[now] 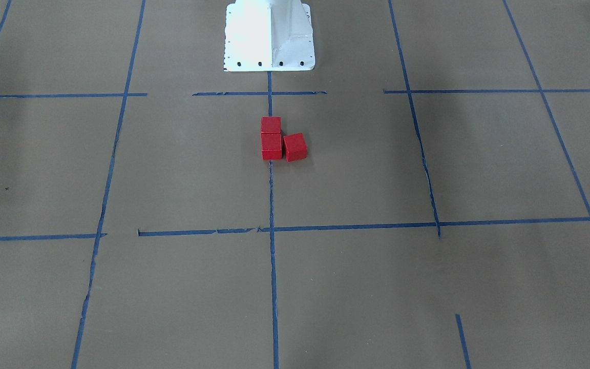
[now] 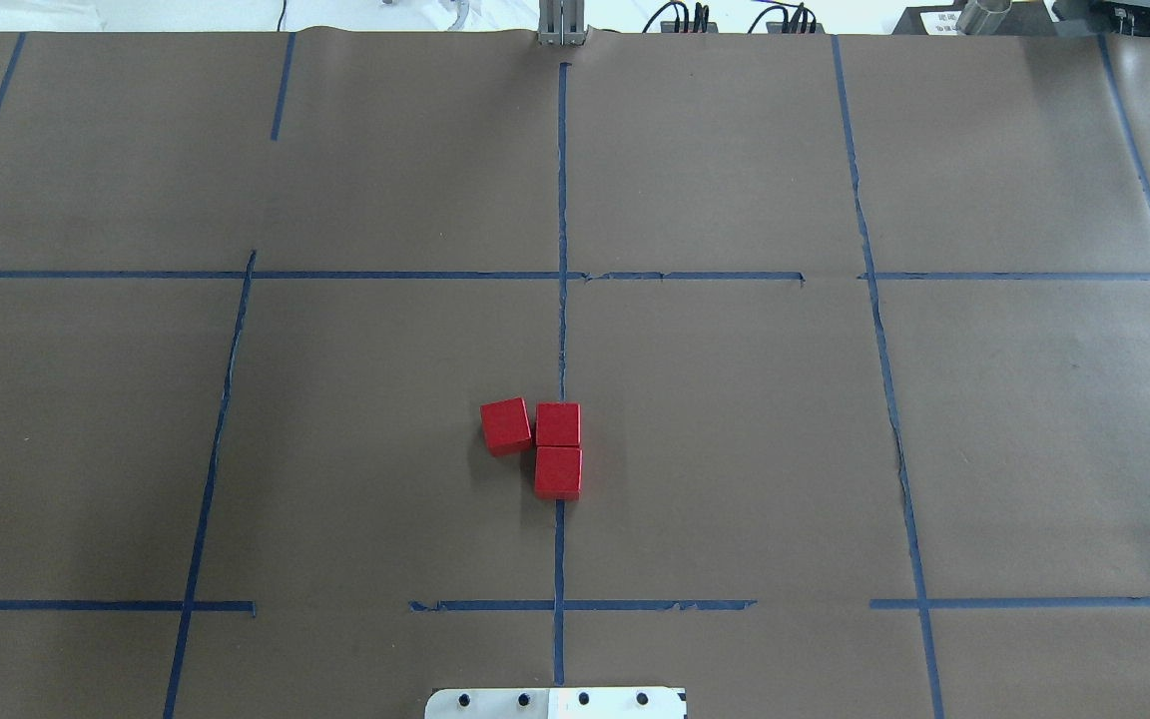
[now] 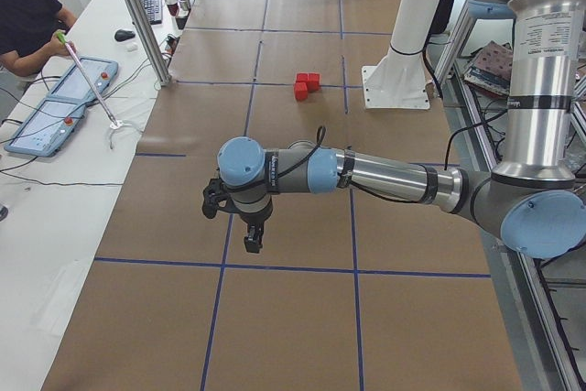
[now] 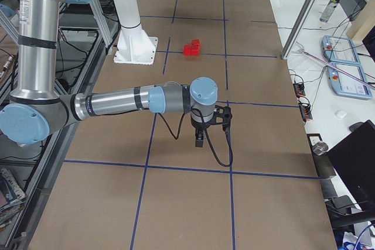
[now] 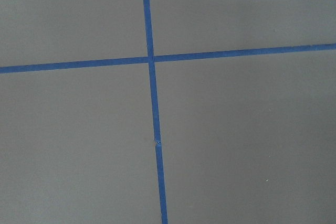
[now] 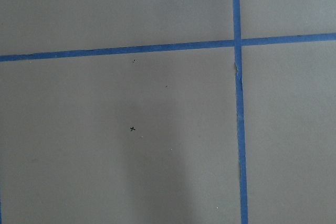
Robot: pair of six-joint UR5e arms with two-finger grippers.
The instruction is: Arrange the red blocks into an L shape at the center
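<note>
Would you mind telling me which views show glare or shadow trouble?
Front-facing view: the white robot base is blown out, yet the red blocks look sharp. Overhead view: even light, blocks crisp. Right wrist view: a soft shadow darkens the paper.

Left arm (image 3: 385,176): upper link upright, forearm stretched level, reaching forward.
Left gripper (image 3: 254,243): hangs from the wrist, pointing straight down; finger spread cannot be told.
Right arm (image 4: 117,102): upper link upright, forearm level, reaching forward.
Right gripper (image 4: 200,141): points straight down; finger spread cannot be told.
</note>
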